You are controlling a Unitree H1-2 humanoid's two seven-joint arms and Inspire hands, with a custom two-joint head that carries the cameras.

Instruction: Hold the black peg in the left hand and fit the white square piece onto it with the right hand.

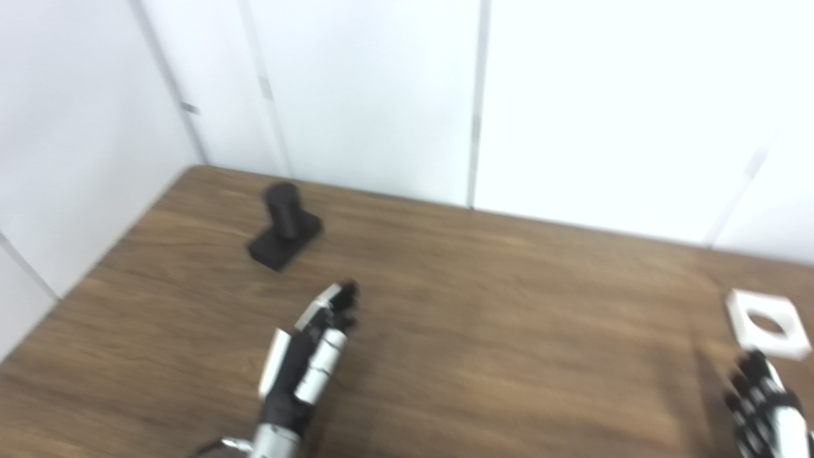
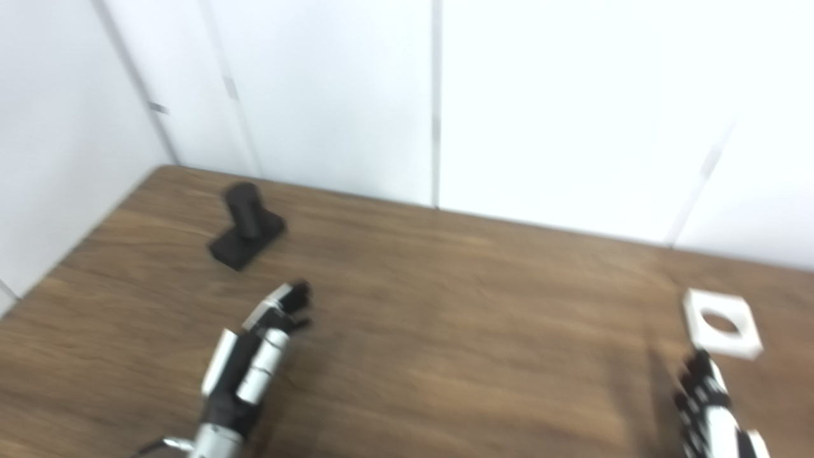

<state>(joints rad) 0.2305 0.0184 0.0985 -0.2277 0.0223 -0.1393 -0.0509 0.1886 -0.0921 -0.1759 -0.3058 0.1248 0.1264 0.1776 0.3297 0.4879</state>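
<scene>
The black peg (image 1: 285,224), a short cylinder on an oblong base, stands upright on the wooden table (image 1: 483,318) at the far left. My left hand (image 1: 308,355) hovers open in front of it, fingers pointing past the peg's right side, a clear gap apart. The white square piece (image 1: 768,322) with a round hole lies flat at the far right. My right hand (image 2: 709,407) is at the bottom right corner just in front of that piece, fingers spread, holding nothing and partly cut off by the picture's edge.
White wall panels (image 1: 381,95) close off the table's back and left sides. The table's left edge runs diagonally near the peg. The whole picture is blurred.
</scene>
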